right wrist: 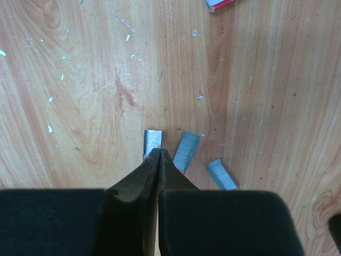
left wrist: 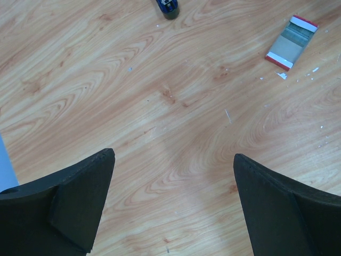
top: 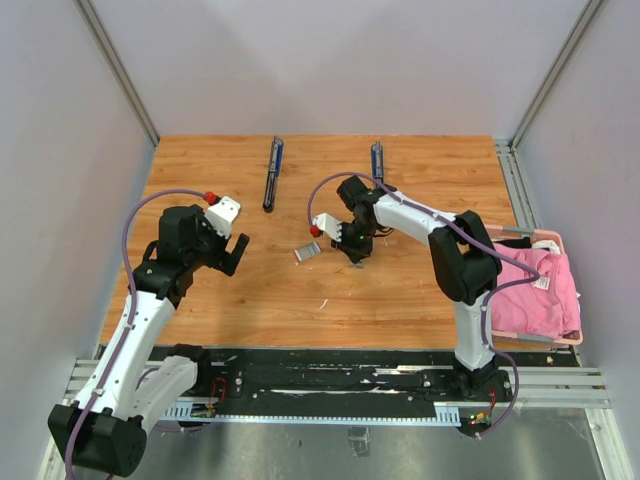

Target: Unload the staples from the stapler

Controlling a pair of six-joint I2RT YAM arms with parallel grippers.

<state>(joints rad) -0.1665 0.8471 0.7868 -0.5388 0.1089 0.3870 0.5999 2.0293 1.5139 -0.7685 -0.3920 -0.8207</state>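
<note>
Staples [right wrist: 186,150] lie near the middle of the counter [right wrist: 80,80], three short strips side by side. Right fingers [right wrist: 152,170], pressed together, hide the leftmost strip's near end; whether they pinch it is unclear. Left fingers [left wrist: 80,197] gape wide, holding nothing. The right wrist view cuts off the box [right wrist: 218,4].
</note>
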